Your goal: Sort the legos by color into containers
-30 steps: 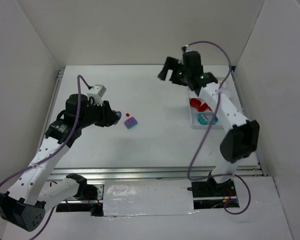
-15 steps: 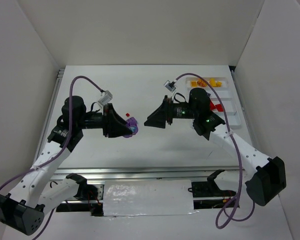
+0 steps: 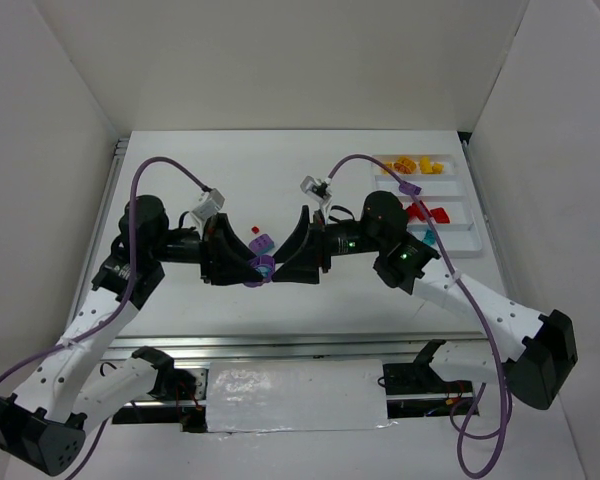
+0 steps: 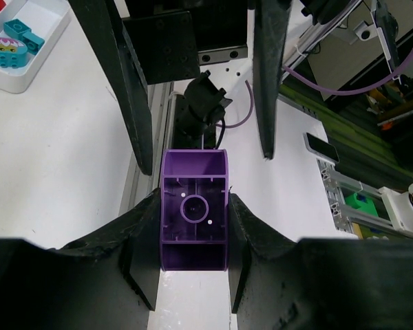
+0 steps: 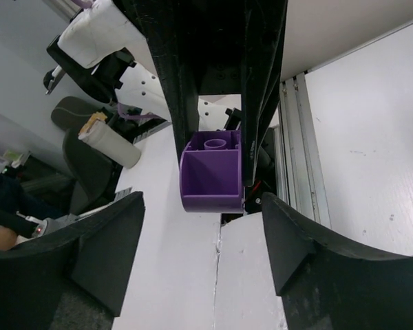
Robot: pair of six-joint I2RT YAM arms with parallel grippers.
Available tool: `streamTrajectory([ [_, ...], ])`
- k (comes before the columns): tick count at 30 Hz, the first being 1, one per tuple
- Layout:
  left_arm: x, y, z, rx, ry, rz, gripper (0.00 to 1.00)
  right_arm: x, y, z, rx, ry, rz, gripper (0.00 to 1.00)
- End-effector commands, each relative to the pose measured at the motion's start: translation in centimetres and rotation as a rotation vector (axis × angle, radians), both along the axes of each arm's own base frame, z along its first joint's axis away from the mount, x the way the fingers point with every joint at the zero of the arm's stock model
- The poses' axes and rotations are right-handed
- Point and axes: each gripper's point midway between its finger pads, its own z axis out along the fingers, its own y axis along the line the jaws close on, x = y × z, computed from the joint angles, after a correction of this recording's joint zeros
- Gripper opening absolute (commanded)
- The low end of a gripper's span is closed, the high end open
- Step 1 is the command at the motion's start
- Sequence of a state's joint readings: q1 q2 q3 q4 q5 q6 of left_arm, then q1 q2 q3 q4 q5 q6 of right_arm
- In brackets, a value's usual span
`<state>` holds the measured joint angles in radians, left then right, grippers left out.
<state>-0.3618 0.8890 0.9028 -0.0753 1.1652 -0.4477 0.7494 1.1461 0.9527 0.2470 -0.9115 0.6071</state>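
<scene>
My left gripper (image 4: 193,206) is shut on a purple lego (image 4: 193,210), hollow underside facing its camera, held above the table's middle (image 3: 263,267). My right gripper (image 5: 203,206) faces it tip to tip, open, its fingers (image 5: 103,240) wide on either side. The lego (image 5: 212,172) sits just beyond those tips, untouched by them. In the top view the two grippers (image 3: 255,268) (image 3: 285,262) meet nose to nose. The white tray of containers (image 3: 458,215) lies at the right, with yellow-orange (image 3: 410,163), purple (image 3: 408,187), red (image 3: 425,212) and teal legos (image 3: 420,238) in separate compartments.
A small red lego (image 3: 254,230) and another purple lego (image 3: 263,241) lie on the table just behind the grippers. The left wrist view catches the tray's corner (image 4: 27,69) with teal pieces (image 4: 20,33). White walls enclose the table.
My right arm swung from over the tray to the table's middle, and its jaws narrowed a little. My left gripper carried the purple lego rightward to meet it.
</scene>
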Motion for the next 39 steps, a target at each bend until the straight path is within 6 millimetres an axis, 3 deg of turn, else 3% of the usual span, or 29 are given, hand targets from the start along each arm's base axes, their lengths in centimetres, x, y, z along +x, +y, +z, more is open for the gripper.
streamTrajectory([
  [1, -1.0, 0.0, 0.9, -0.023, -0.068, -0.055, 0.0, 0.3, 0.6, 2.5, 0.063, -0.086, -0.023, 0.74],
  [7, -1.1, 0.0, 1.0, -0.024, -0.073, -0.057, 0.02, -0.2, 1.4, 3.0, 0.073, -0.104, 0.003, 0.6],
  [10, -1.0, 0.0, 0.9, -0.023, -0.064, -0.061, 0.03, -0.2, 1.7, 2.9, 0.075, -0.108, 0.005, 0.48],
  [11, -1.0, 0.0, 0.9, -0.024, -0.065, -0.06, 0.04, -0.2, 1.7, 2.7, 0.073, -0.108, 0.01, 0.21],
  [12, -0.9, 0.0, 0.9, -0.022, -0.067, -0.052, 0.04, -0.2, 1.8, 2.7, 0.074, -0.107, 0.009, 0.08],
  [13, -0.8, 0.0, 0.9, -0.02, -0.066, -0.046, 0.08, 0.0, 1.8, 2.6, 0.074, -0.103, -0.002, 0.0],
  [14, -0.7, 0.0, 0.8, -0.015, -0.067, -0.038, 0.12, 0.1, 1.9, 2.3, 0.069, -0.096, -0.009, 0.0],
  [16, -0.4, 0.0, 0.7, -0.008, -0.063, -0.02, 0.27, 0.3, 1.9, 1.5, 0.058, -0.098, -0.015, 0.0],
  [17, 0.0, 0.0, 0.7, -0.003, -0.075, -0.001, 0.4, 0.5, 2.0, 1.1, 0.051, -0.095, -0.021, 0.0],
  [18, 1.0, 0.0, 0.1, 0.026, -0.045, 0.067, 0.83, 0.8, 2.1, 0.8, 0.044, -0.091, -0.032, 0.0],
  [19, 1.7, 0.2, 0.1, 0.041, -0.053, 0.109, 0.99, 1.9, 2.1, -0.2, 0.015, -0.078, -0.08, 0.0],
  [21, 3.5, 0.6, -1.0, 0.093, -0.01, 0.214, 0.99, 3.2, 2.0, -1.3, -0.015, -0.061, -0.132, 0.0],
  [23, 4.9, 0.9, -1.2, 0.123, 0.002, 0.296, 1.0, 6.1, 1.1, -3.4, -0.076, -0.017, -0.226, 0.0],
  [24, 6.8, 1.9, -1.6, 0.154, 0.006, 0.421, 1.0, 7.4, 0.5, -4.2, -0.1, 0.003, -0.271, 0.0],
  [27, 9.8, 4.5, -2.4, 0.2, 0.05, 0.649, 0.99, 13.1, -2.9, -8.5, -0.248, 0.135, -0.503, 0.0],
  [28, 10.4, 5.1, -2.7, 0.204, 0.081, 0.704, 1.0, 15.7, -4.9, -9.6, -0.282, 0.166, -0.6, 0.0],
  [31, 12.6, 8.3, -4.1, 0.257, 0.13, 0.912, 1.0, 20.4, -10.2, -13.0, -0.425, 0.266, -0.885, 0.0],
  [35, 13.8, 10.7, -5.7, 0.344, 0.164, 1.043, 0.99, 27.3, -22.2, -15.4, -0.593, 0.349, -1.396, 0.0],
  [36, 13.8, 10.7, -5.9, 0.355, 0.167, 1.045, 0.99, 28.9, -25.6, -14.6, -0.632, 0.352, -1.546, 0.0],
  [37, 13.9, 10.9, -6.1, 0.365, 0.169, 1.052, 0.99, 30.1, -27.5, -16.4, -0.697, 0.395, -1.613, 0.0],
  [38, 13.9, 11.0, -6.3, 0.375, 0.172, 1.054, 1.0, 31.6, -30.8, -15.1, -0.689, 0.427, -1.711, 0.0],
  [39, 13.8, 11.1, -6.4, 0.381, 0.172, 1.057, 1.0, 32.4, -32.3, -15.6, -0.71, 0.452, -1.754, 0.0],
])
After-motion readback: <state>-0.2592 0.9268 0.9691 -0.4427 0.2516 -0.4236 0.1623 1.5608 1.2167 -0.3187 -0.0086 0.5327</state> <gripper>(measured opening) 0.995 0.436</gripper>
